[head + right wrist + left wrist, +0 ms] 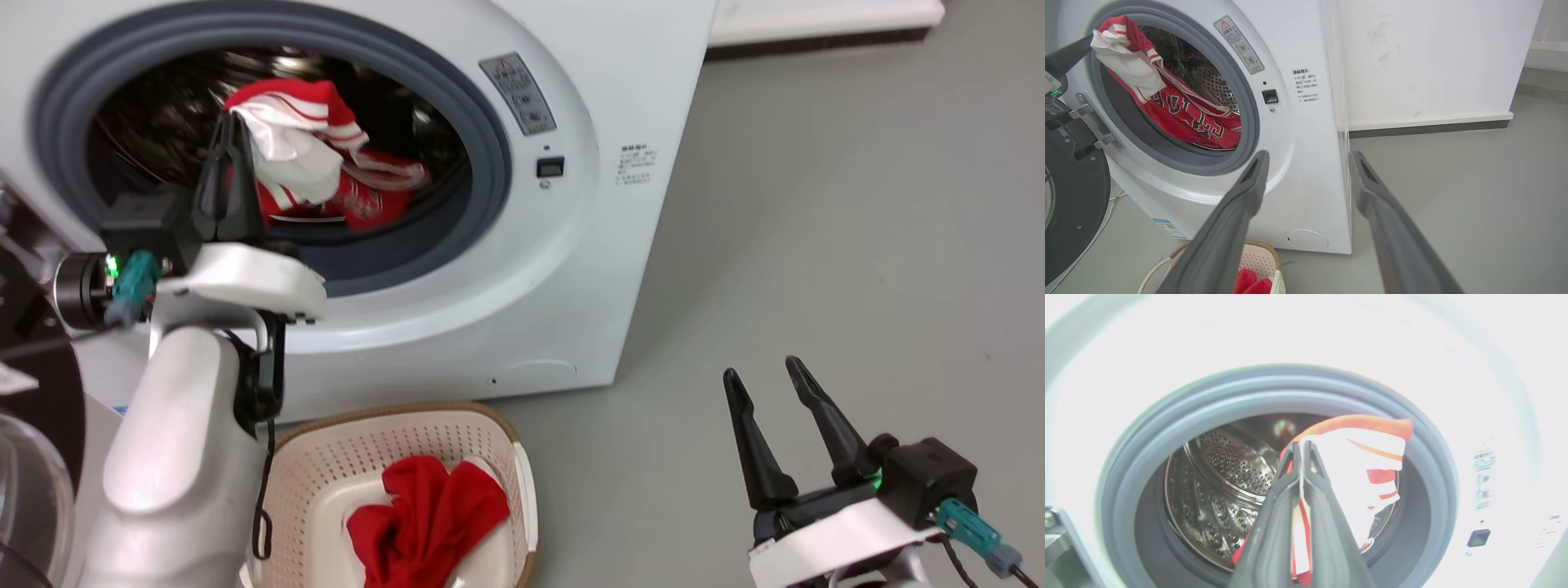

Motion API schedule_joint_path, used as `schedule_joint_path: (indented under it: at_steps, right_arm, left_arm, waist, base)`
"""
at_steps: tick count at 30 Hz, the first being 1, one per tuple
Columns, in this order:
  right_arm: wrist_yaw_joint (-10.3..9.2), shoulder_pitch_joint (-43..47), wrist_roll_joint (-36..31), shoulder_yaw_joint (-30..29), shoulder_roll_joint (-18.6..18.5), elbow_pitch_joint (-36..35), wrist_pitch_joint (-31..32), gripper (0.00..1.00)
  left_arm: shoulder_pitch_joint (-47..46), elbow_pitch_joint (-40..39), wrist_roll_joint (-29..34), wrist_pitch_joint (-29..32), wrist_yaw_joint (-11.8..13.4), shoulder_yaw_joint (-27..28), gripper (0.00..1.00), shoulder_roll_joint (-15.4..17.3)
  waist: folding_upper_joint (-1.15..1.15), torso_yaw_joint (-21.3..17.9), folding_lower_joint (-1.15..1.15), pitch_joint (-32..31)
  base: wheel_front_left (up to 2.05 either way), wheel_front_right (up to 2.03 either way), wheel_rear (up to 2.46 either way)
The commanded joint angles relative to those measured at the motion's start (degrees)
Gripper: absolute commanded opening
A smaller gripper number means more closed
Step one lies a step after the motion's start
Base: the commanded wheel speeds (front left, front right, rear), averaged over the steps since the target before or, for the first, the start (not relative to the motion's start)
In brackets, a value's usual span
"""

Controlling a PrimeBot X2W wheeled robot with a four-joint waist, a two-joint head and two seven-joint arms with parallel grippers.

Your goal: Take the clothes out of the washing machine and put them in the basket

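Head view: the left pincer (231, 124) sits at the mouth of the washer (620, 269), clenched on a white fold of a red-and-white jersey (326, 163); the rest of it lies inside the washer. The basket (392, 415) stands on the floor (857, 204) just in front of the washer, with 1 red cloth (433, 514) already in it. The right pincer (761, 369) hangs released, well apart from the washer.

Left wrist view: the 2 fingers (1274, 522) press together with fabric pinched between them, before the drum (1220, 477).

Right wrist view: the jersey drapes from that grip down into the washer, whose door (1069, 212) stands open.

I judge 1 piece done and this 1 gripped but not yet out; whether more lies deeper I cannot tell.
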Motion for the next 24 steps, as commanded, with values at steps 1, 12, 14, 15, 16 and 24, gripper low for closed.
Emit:
schedule_joint_path:
  at_steps: [1, 12, 14, 15, 16, 24]
  right_arm:
    - [-0.02, 1.2, 0.0, -0.3, 0.0, -0.6, 0.2, 1.0]
    - [-0.02, 3.6, -0.4, -1.0, 0.0, -2.9, 1.9, 1.0]
    - [-0.02, 3.9, -0.4, -1.0, 0.0, -3.2, 2.0, 1.0]
    - [-0.02, 3.9, -0.5, -1.0, 0.0, -3.5, 2.1, 1.0]
    - [-0.02, 3.9, -0.5, -1.0, 0.0, -3.6, 2.1, 1.0]
    - [-0.02, 3.6, -0.6, -0.6, 0.0, -4.3, 2.3, 1.0]
  left_arm:
    - [2.4, -3.7, 0.4, -0.2, 0.4, 0.0, 0.0, 0.0]
    - [16.0, -28.9, 2.0, 4.0, 4.5, -1.0, 0.0, 1.0]
    - [18.8, -32.4, 2.3, 5.3, 5.6, -1.0, 0.0, 1.2]
    - [20.2, -34.0, 2.2, 5.8, 5.9, -1.0, 0.0, 1.2]
    - [21.6, -35.2, 2.0, 6.1, 6.3, -1.0, 0.0, 1.2]
    - [33.6, -38.0, -0.3, 7.6, 9.2, -2.9, 0.0, -2.0]
  waist:
    - [0.0, 1.2, 0.01, -2.5]
    - [0.0, 3.7, 0.01, -6.8]
    - [0.0, 4.0, 0.01, -6.7]
    - [0.0, 4.1, 0.01, -6.5]
    - [0.0, 4.2, 0.01, -6.4]
    - [0.0, 5.5, 0.01, -3.5]
  base:
    - [0.0, 0.0, 0.0]
    - [0.0, 0.0, 0.0]
    - [0.0, 0.0, 0.0]
    - [0.0, 0.0, 0.0]
    - [0.0, 0.0, 0.0]
    - [0.0, 0.0, 0.0]
